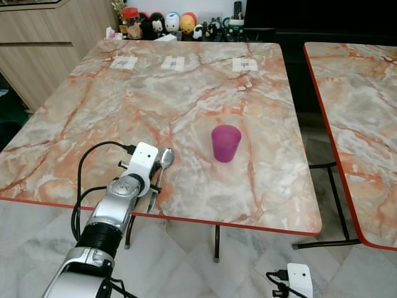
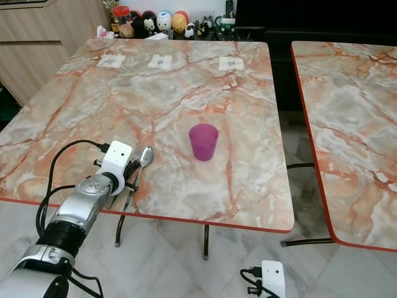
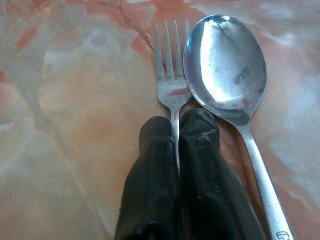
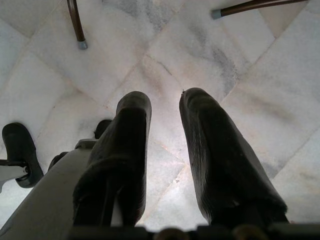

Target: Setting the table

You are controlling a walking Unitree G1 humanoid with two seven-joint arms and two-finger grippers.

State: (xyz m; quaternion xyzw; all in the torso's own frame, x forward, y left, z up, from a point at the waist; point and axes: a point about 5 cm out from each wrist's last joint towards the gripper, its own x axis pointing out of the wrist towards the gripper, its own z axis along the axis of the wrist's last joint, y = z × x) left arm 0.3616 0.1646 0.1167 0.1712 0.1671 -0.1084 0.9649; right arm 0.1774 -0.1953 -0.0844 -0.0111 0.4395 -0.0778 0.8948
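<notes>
Silver-armed, the robot's left pincer sits low at the near edge of the orange-veined marble surface, its two black fingers pressed together around the thin handle of a silver metal fork. Fork tines lie flat on the marble, pointing away from the robot. Just beside the fork, touching or nearly so, lies a silver metal spoon, bowl up, its handle running back alongside the fingers. Farther in on the same surface, near the spoon but apart from it, stands an upright translucent purple plastic cup. Three small white paper tags lie in a row toward the far edge. Beyond it, a row of small colourful figurines. Down by the grey-white tiled floor, the right pincer hangs with its fingers parted, holding nothing.
</notes>
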